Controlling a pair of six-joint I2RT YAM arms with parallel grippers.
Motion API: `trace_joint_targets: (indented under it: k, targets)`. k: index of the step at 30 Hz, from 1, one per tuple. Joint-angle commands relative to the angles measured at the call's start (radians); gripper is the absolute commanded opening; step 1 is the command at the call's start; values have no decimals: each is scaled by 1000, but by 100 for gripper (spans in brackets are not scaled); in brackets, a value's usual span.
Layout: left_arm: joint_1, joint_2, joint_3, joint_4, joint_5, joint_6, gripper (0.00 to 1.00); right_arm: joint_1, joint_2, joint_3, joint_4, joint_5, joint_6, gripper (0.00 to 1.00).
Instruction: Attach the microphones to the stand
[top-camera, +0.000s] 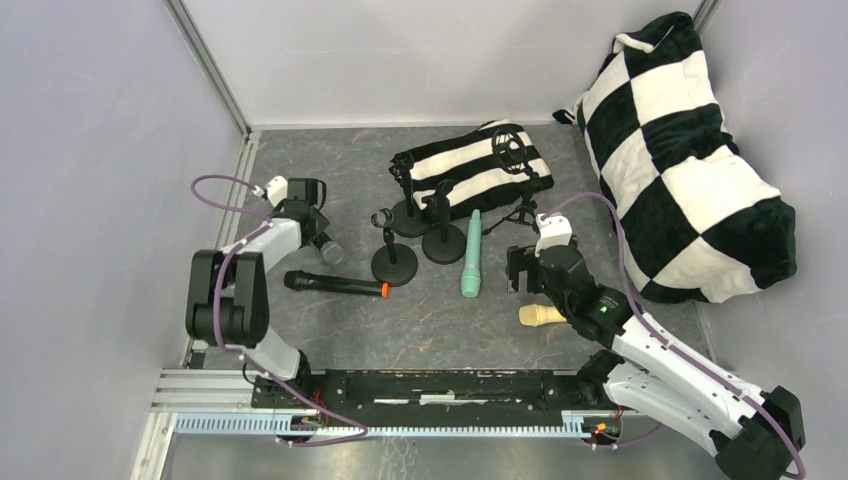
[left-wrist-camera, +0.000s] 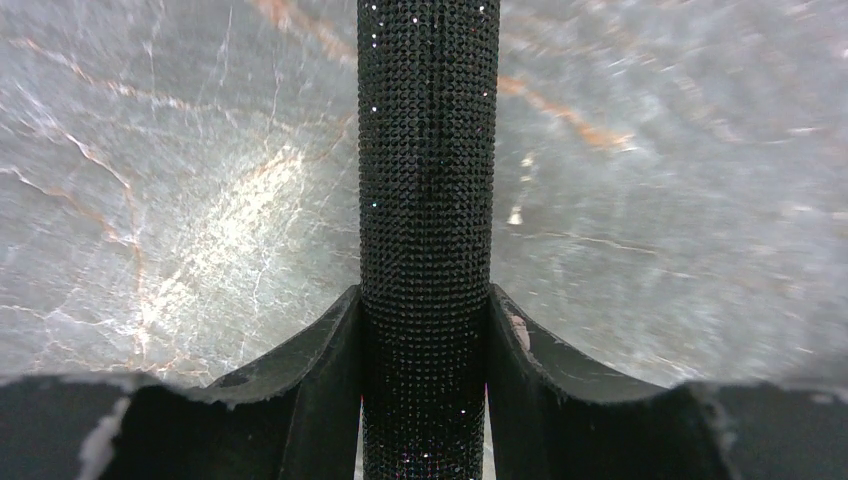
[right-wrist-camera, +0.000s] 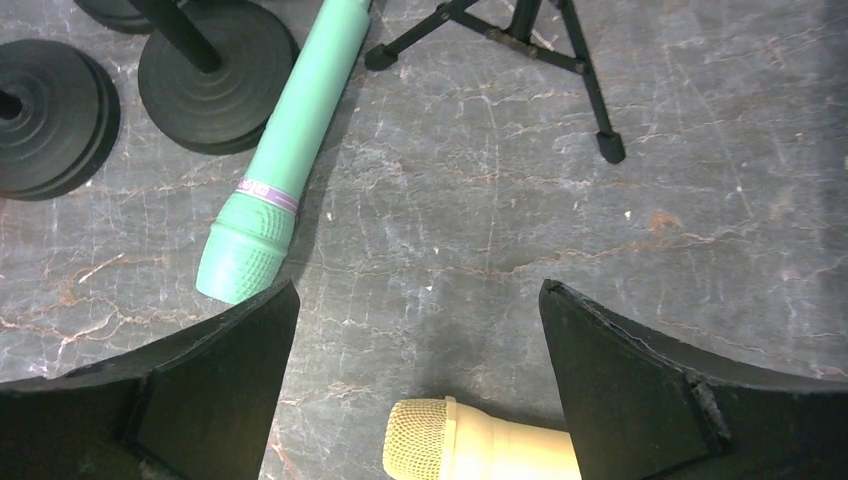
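**Left jaws clamped on the black microphone; right jaws open over the cream-yellow microphone**
My left gripper (left-wrist-camera: 425, 300) holds the black microphone (left-wrist-camera: 428, 150) by its barrel, far left. The barrel looks rigid, the studded surface likely non-slip, so grip mid-barrel, clear of the fragile mesh. My right gripper (right-wrist-camera: 418, 300) hangs spread above the cream-yellow microphone (right-wrist-camera: 480, 450), near right. The desk stands (top-camera: 395, 262) sit centre.

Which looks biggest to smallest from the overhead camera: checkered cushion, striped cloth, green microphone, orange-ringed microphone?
1. checkered cushion
2. striped cloth
3. green microphone and orange-ringed microphone: too alike to rank.
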Motion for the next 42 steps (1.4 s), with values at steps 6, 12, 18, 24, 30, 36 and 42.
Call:
trace_joint_targets:
  k: [6,12,18,24,30,36,42]
  targets:
    - [3,-440,43,28,97,98,2,4,-129,78,57,-15,-78,98]
    - [1,-735,14,101,299,148,2,2,-208,108,175,-213,-171,98]
    - [2,-902,2,231,660,124,2,4,-140,228,267,-487,-157,98]
    - [-1,-964,38,309,841,71,2,19,39,319,448,-749,21,90]
    - [-7,-1002,-28,495,932,-45,2,205,190,440,503,-642,53,90]
    - [-14,-1032,-67,598,987,-99,2,353,322,518,603,-535,110,90]
    - [-15,-1074,-89,640,1031,-127,2,395,426,578,687,-488,175,89]
